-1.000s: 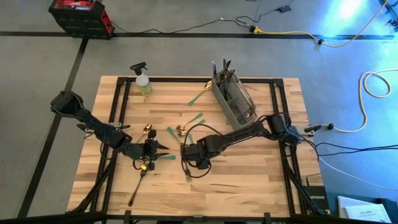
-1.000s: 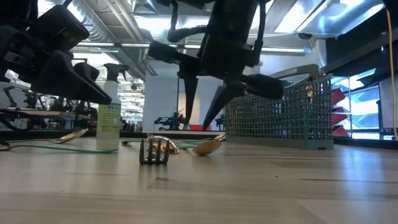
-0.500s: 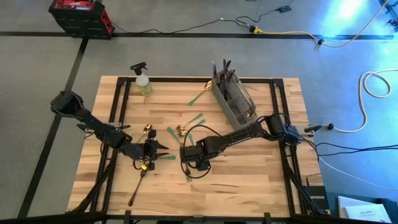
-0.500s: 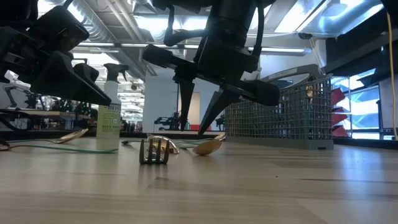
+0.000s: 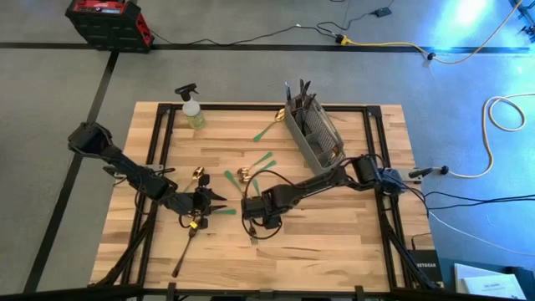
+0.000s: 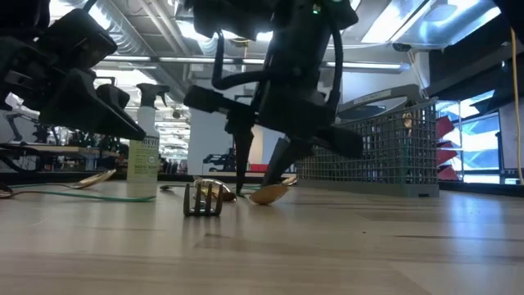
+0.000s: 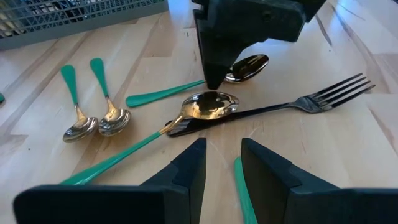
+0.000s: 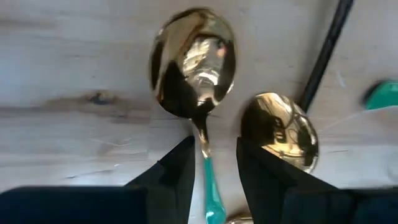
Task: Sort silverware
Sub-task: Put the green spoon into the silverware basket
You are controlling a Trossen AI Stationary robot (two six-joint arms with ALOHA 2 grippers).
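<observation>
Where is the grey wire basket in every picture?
High view: the caddy sits upper middle, at the table's far side.
Low view: right of centre, behind the arm.
Left wrist view: top left corner.
Right wrist view: not in it.
Shared landmark: the dark fork.

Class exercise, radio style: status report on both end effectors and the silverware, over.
Right end effector open, straddling green-handled spoon at mid-table. Left end effector open, low, facing the same pile. Black fork lies under the spoon; second gold spoon crowds it.
</observation>
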